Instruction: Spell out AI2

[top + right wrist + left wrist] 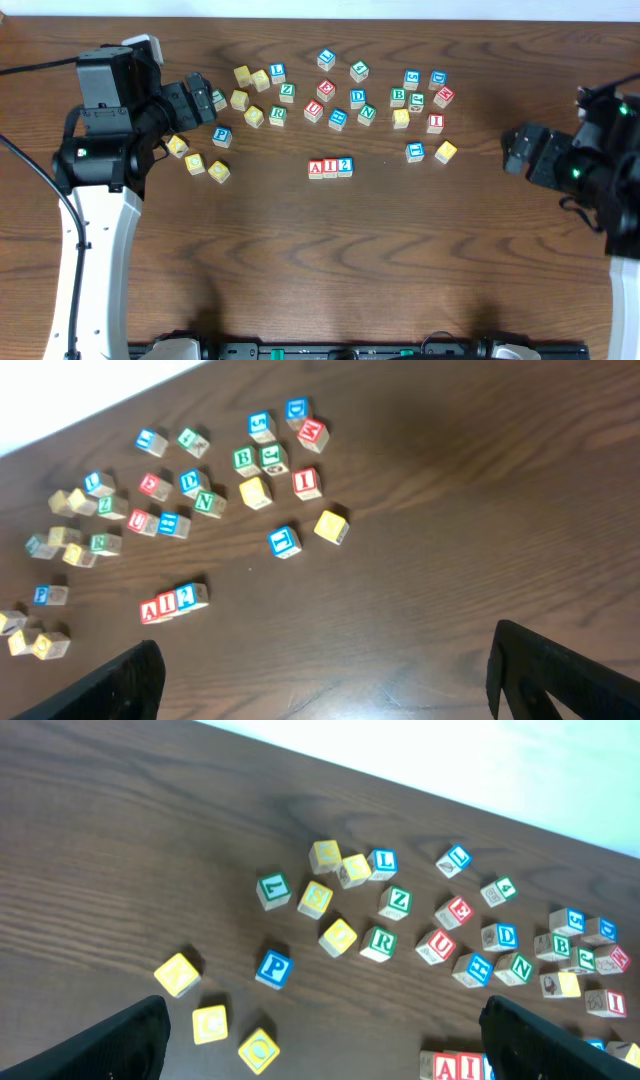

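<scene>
Three cubes stand side by side in a row at the table's middle: the red A (316, 168), the red I (330, 168) and the blue 2 (345, 166). The row also shows in the right wrist view, with the A (150, 610), the I (167, 604) and the 2 (187, 598). In the left wrist view the A (446, 1068) and the I (469, 1068) show at the bottom edge. My left gripper (200, 100) is open and empty at the far left. My right gripper (512, 150) is open and empty at the right.
Many other letter cubes lie scattered behind the row, from a yellow group (195, 163) at the left to a yellow cube (446, 152) and a blue cube (415, 152) at the right. A second red I cube (435, 123) sits among them.
</scene>
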Tool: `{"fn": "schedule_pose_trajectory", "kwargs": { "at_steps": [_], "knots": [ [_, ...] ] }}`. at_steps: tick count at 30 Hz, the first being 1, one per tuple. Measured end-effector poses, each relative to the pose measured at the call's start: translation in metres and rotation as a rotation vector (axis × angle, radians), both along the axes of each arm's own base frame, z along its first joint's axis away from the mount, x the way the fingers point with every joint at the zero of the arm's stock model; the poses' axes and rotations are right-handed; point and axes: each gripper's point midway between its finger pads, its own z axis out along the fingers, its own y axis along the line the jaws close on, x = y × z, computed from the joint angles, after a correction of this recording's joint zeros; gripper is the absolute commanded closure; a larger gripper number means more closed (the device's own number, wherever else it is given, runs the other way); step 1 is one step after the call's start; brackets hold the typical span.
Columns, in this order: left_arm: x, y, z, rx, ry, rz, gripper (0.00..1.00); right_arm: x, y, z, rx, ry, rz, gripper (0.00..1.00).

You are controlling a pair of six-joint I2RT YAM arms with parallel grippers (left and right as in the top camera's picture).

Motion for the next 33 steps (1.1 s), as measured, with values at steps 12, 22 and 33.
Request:
{"fn": "schedule_pose_trajectory", "kwargs": {
  "at_steps": [12, 22, 33],
  "knots": [
    [-0.002, 0.0, -0.002, -0.001, 0.01, 0.0, 0.02, -0.015, 0.0, 0.013, -0.014, -0.045, -0.006, 0.01],
    [-0.002, 0.0, -0.002, -0.001, 0.01, 0.0, 0.02, -0.012, 0.0, 0.016, -0.023, -0.067, -0.002, 0.01],
    [-0.002, 0.0, -0.002, 0.0, 0.013, 0.0, 0.02, -0.019, 0.012, 0.008, -0.177, -0.424, 0.087, 0.01]
  ]
}}
